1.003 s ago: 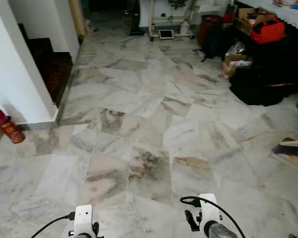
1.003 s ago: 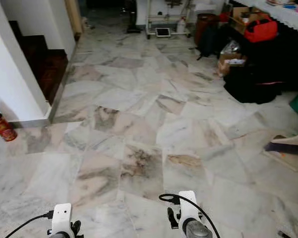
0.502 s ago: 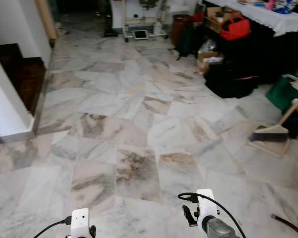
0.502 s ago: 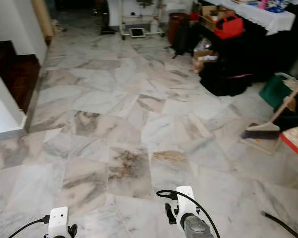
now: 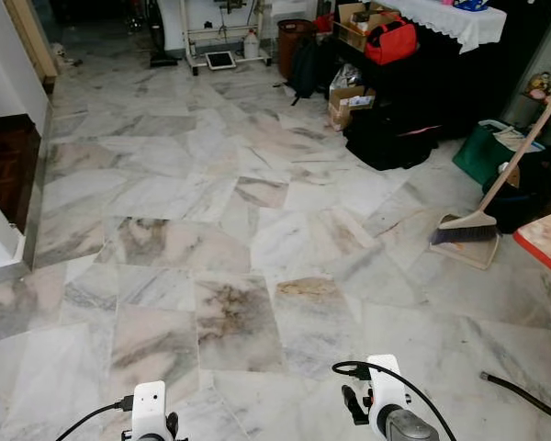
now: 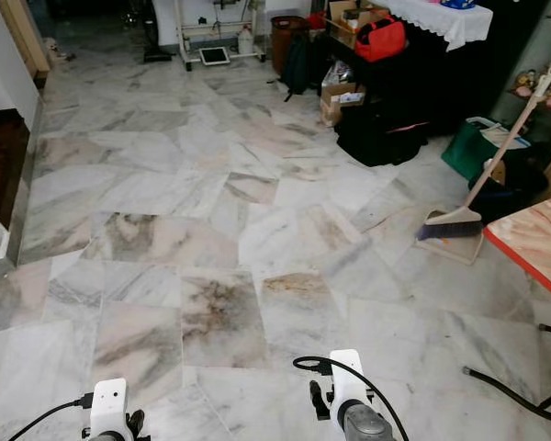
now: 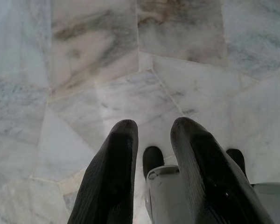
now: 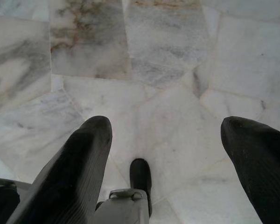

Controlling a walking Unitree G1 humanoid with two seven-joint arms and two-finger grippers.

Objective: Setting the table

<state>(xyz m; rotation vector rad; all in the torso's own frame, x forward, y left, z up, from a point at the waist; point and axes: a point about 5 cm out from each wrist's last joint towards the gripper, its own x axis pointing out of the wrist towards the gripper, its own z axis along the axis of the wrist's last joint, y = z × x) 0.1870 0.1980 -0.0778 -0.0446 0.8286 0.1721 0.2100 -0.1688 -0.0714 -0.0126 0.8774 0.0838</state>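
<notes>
A table [image 6: 535, 244] with a pinkish marble-look top and a red edge pokes in at the right, only its corner and legs in sight. Nothing shows on that corner. Both arms hang low over the marble floor; my left wrist [image 5: 150, 410] and right wrist [image 5: 387, 408] sit at the bottom of the eye views. In the left wrist view my left gripper [image 7: 154, 128] has a narrow gap between its fingers and holds nothing. In the right wrist view my right gripper [image 8: 165, 123] is spread wide, also with nothing in it.
A broom [image 5: 469, 228] leans beside a green bin [image 5: 484, 151] just beyond the table corner. Black bags [image 5: 386, 138], boxes and a red bag [image 5: 391, 40] line the far right under a white-clothed counter. The table's black legs stand on the floor at right.
The camera has swung right: the white wall and stairs have moved to the left edge and the red canister has left the picture, while the broom, green bin and red-edged table corner have come in. Both arms hang as before.
</notes>
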